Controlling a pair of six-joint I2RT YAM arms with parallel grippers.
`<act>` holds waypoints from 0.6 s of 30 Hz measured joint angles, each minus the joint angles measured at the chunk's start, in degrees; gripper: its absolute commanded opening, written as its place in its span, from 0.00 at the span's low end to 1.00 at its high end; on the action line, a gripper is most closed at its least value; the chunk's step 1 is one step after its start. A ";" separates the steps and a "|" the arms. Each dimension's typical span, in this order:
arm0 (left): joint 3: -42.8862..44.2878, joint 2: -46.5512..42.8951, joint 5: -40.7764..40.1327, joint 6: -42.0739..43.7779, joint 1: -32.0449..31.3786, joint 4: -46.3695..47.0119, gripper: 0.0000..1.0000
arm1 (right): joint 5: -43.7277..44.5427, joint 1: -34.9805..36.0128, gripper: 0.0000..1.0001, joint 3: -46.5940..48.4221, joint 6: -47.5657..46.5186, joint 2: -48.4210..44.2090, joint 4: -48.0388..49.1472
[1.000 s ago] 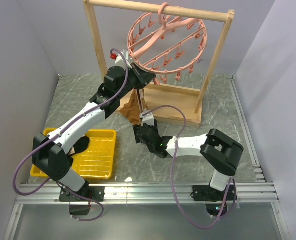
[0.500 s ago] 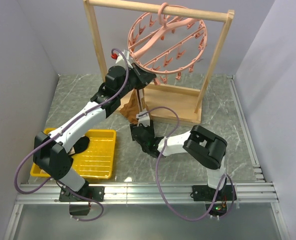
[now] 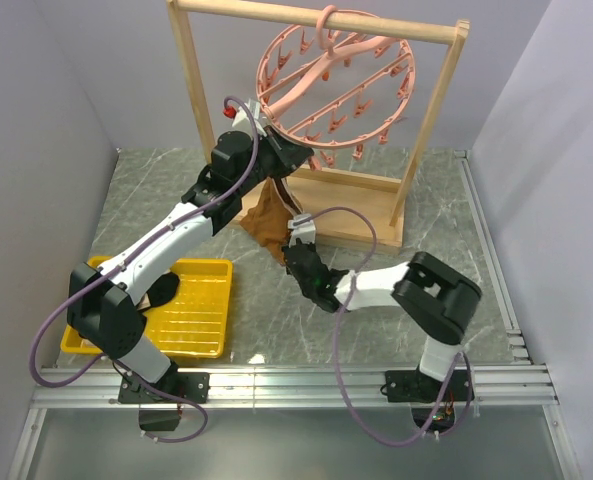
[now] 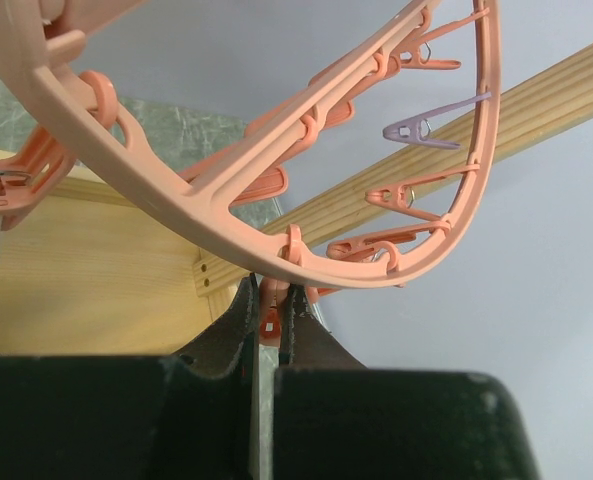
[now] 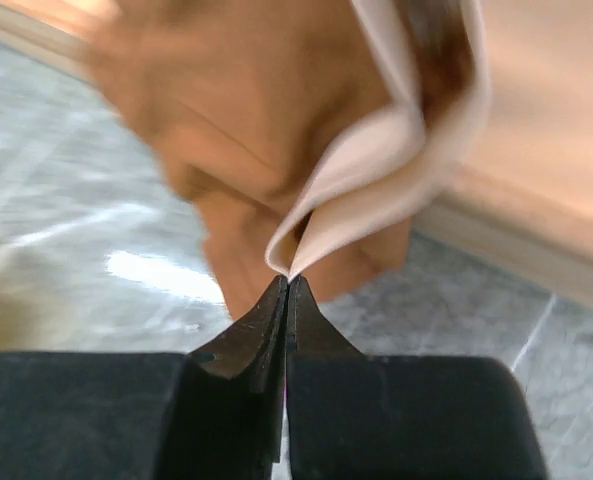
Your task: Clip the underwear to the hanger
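Item 1, underwear [image 3: 266, 215]: brown fabric with a pale waistband [image 5: 396, 140]. You will find it hanging low in front of the wooden rack [image 3: 190, 90], beside the foot of the rack's left post. What holds its upper edge is hidden from you.

Item 2, your right pincer [image 5: 288, 285]: just in front of the rack's base, jaws pressed together, nipping the folded edge of the waistband.

Item 3, hanger [image 4: 206, 205]: salmon-pink ring, hooked over the rack's top bar and tilted, with small clips dangling from its rim and spokes.

Item 4, your left pincer [image 4: 269, 300]: about midway between the rack's posts, below the top bar. Its jaws are nearly together, pinching one pink clip [image 4: 269, 322] under the ring's rim.

Item 5, lilac clip [image 4: 426, 130]: a single one among the pink, on the rim nearest the rack's right post.

Item 6, yellow tray [image 3: 201, 320]: on the table [image 3: 446, 250], well to the left of the rack and nearer to you, with something dark lying in it
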 measured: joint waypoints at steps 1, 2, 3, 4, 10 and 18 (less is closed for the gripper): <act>0.00 0.00 0.07 0.00 0.04 0.02 0.00 | -1.62 0.02 0.00 -0.92 -1.44 -1.97 0.59; 0.00 0.00 0.17 0.02 0.11 0.02 0.00 | -2.89 0.04 0.00 -1.53 -2.93 -3.65 1.16; 0.00 0.00 0.33 0.04 0.22 0.04 0.00 | -4.85 0.04 0.00 -2.25 -4.96 -5.79 1.92; -0.02 0.00 0.44 0.13 0.39 0.02 0.00 | -6.82 0.02 0.00 -2.89 -7.15 -7.78 2.45; -0.17 -0.02 1.44 1.77 1.60 0.02 0.00 | -20.59 -1.29 0.00 -4.00 -16.31 -16.61 -2.67; -1.36 -0.57 2.97 2.89 1.81 0.90 0.00 | -39.45 -12.35 0.00 -0.66 -23.80 -20.39 -21.07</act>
